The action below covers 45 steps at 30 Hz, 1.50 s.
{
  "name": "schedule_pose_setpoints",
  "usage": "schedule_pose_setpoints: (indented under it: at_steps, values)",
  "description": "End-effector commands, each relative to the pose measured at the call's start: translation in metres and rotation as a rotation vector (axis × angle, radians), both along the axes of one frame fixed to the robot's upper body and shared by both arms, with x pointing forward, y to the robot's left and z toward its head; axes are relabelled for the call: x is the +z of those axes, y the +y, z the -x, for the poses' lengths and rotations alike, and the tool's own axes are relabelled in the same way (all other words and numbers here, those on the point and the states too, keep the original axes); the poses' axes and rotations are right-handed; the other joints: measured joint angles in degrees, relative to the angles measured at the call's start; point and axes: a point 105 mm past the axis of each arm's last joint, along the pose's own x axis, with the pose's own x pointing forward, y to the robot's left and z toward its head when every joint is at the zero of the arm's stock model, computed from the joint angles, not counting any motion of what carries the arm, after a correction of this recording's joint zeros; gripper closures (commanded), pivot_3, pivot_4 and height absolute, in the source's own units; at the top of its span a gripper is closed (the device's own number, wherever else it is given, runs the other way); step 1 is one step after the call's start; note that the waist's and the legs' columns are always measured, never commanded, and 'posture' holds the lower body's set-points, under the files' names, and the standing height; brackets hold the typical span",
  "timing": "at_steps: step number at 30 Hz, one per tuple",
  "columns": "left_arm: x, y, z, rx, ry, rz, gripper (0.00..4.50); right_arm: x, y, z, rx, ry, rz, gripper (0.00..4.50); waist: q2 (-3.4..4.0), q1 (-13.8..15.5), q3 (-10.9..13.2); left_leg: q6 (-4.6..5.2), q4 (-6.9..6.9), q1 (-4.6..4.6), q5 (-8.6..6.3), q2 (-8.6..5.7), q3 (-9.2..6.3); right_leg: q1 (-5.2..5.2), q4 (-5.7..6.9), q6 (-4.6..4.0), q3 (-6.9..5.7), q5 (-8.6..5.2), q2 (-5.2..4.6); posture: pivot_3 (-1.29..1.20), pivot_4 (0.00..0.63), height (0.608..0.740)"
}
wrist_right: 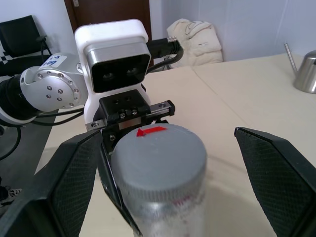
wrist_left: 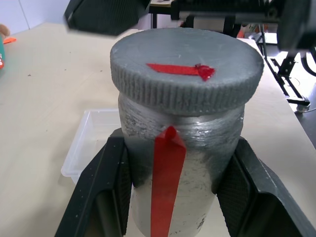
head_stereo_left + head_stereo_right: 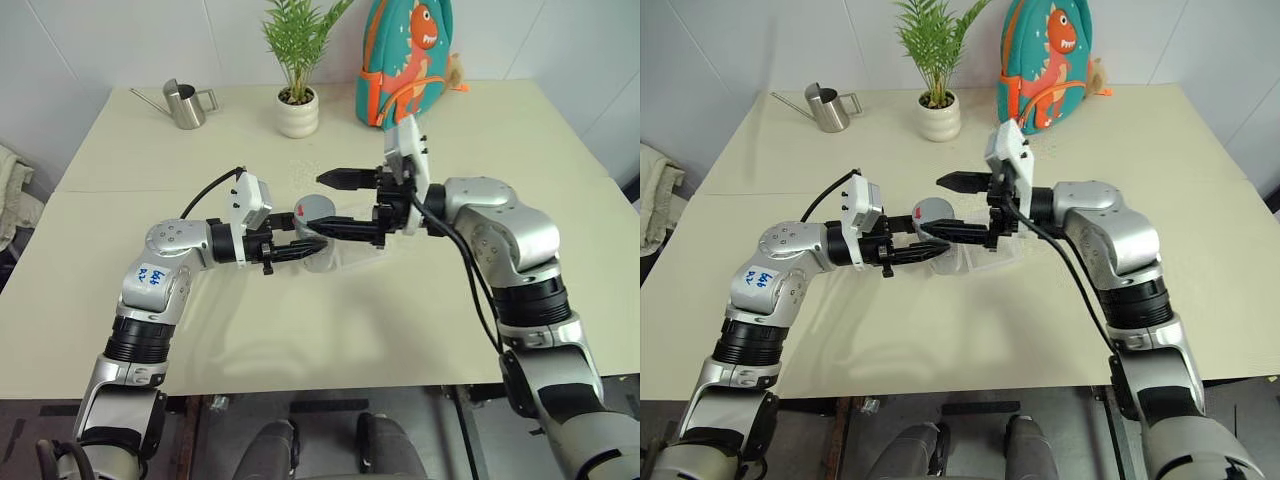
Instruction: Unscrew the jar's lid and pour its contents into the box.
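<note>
Two claws meet over the tabletop (image 3: 480,330); the left claw (image 3: 305,246) is clamped on the jar (image 2: 185,163) below its lid (image 2: 186,69), holding it upright and steady, likely so the cap can be twisted; the right claw (image 3: 335,205) stands wide open, one finger either side of the lid, not yet gripping; the clear box (image 2: 96,140) lies just right of the jar, toward three o'clock, handy for pouring.

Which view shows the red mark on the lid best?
The left wrist view: the lid is close, its red mark sharp. The right wrist view shows part of the mark; both head views show a small red speck.
</note>
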Motion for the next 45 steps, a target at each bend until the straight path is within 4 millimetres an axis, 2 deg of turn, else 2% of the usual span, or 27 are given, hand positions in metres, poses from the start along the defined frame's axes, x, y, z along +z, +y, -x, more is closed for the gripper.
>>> schedule_pose_setpoints:
  at_steps: [1,5,8,12,16,20,22,25,28,32,36,39,42,45]
  values:
    - [0.007,0.000,0.005,-0.014,-0.033,0.004,2.57,0.010,0.005,0.006,0.023,-0.044,-0.011,0.02,0.00,0.0,0.0,0.00,0.00,0.00,0.00,0.00,0.00,0.00,0.00,0.00,0.00,0.00,0.00,0.00,0.150,0.740]
    - [0.007,0.000,0.005,-0.011,-0.033,0.005,2.57,0.008,0.007,0.007,0.036,-0.040,-0.009,0.02,0.00,0.0,0.0,0.00,0.00,0.00,0.00,0.00,0.00,0.00,0.00,0.00,0.00,0.00,0.00,0.00,0.150,0.740]
    - [0.006,0.000,0.006,-0.010,-0.034,0.004,2.57,0.008,0.008,0.006,0.032,-0.039,-0.014,0.64,0.00,0.0,0.0,0.00,0.00,0.01,0.00,0.00,0.00,0.00,0.01,0.00,0.00,0.00,0.01,0.00,0.150,0.740]
    - [0.006,0.000,0.006,-0.008,-0.034,0.006,2.57,0.007,0.009,0.005,0.028,-0.035,-0.019,1.92,0.00,-0.1,0.0,0.00,0.00,0.01,0.00,0.01,0.00,0.00,0.02,0.00,0.01,0.00,0.02,0.00,0.150,0.740]
    - [0.006,0.001,0.006,-0.005,-0.035,0.006,2.57,0.008,0.010,0.006,0.033,-0.025,-0.031,1.95,0.00,-0.1,0.0,0.00,0.00,0.01,0.00,0.01,0.00,-0.01,0.02,0.00,0.00,0.00,0.02,0.00,0.150,0.740]
    - [0.005,0.001,0.007,-0.005,-0.034,0.003,2.57,0.037,0.008,0.007,0.048,0.106,-0.222,1.95,0.00,-0.1,0.0,0.00,0.00,0.01,0.00,0.02,0.00,-0.01,0.03,0.00,0.00,0.00,0.02,0.00,0.150,0.740]
    - [0.004,0.001,0.008,-0.004,-0.031,0.001,2.57,0.055,0.001,0.010,0.073,0.183,-0.338,1.95,0.00,-0.1,0.0,-0.01,0.00,0.01,0.01,0.01,-0.02,-0.03,0.06,0.00,0.01,0.00,0.00,0.00,0.150,0.740]
    - [0.003,0.002,0.009,-0.001,-0.026,-0.002,2.57,0.058,-0.011,0.012,0.054,0.190,-0.359,1.95,0.00,0.0,0.0,-0.01,0.00,0.01,0.01,0.02,-0.06,-0.02,0.07,0.00,-0.01,0.00,-0.02,0.00,0.150,0.740]
    - [0.003,0.006,0.010,0.007,-0.022,-0.005,2.57,0.041,-0.032,-0.006,-0.118,0.130,-0.285,1.95,-0.01,0.3,0.0,0.01,-0.01,0.00,-0.02,-0.02,-0.12,0.01,0.04,0.00,-0.06,0.00,-0.05,0.00,0.150,0.740]
    - [0.005,0.010,0.008,0.021,-0.022,-0.004,2.57,0.013,-0.082,-0.039,-0.421,0.024,-0.174,1.95,-0.01,0.2,0.0,0.12,0.00,-0.01,-0.08,-0.13,0.04,0.02,0.00,0.02,-0.02,0.01,-0.13,0.00,0.150,0.740]
    - [0.008,0.013,0.005,0.027,-0.023,-0.001,2.57,-0.013,-0.149,-0.066,-0.710,0.025,-0.187,1.95,-0.01,0.1,0.0,0.12,-0.04,0.00,-0.08,-0.06,0.10,0.01,-0.04,0.02,-0.03,0.01,-0.07,0.00,0.150,0.740]
    - [0.008,0.012,0.003,0.028,-0.022,0.001,2.57,-0.024,-0.178,-0.076,-0.844,0.026,-0.223,1.95,-0.01,-0.1,0.0,0.11,-0.04,0.02,-0.07,-0.03,0.22,-0.01,-0.04,0.02,0.04,0.01,-0.05,0.00,0.150,0.740]
    - [0.010,0.009,0.001,0.018,-0.018,0.008,2.57,-0.064,-0.216,-0.087,-1.054,0.096,-0.179,1.95,-0.02,-0.1,0.0,0.10,-0.03,0.15,-0.06,0.03,0.30,0.04,0.02,0.02,0.11,0.01,0.01,0.00,0.150,0.740]
    - [0.012,0.007,0.000,0.006,-0.018,0.012,2.57,-0.089,-0.230,-0.088,-1.143,0.130,-0.160,1.95,-0.02,-0.1,0.0,0.09,-0.02,0.15,-0.05,0.02,0.29,0.06,0.04,0.02,0.11,0.01,0.00,0.00,0.150,0.740]
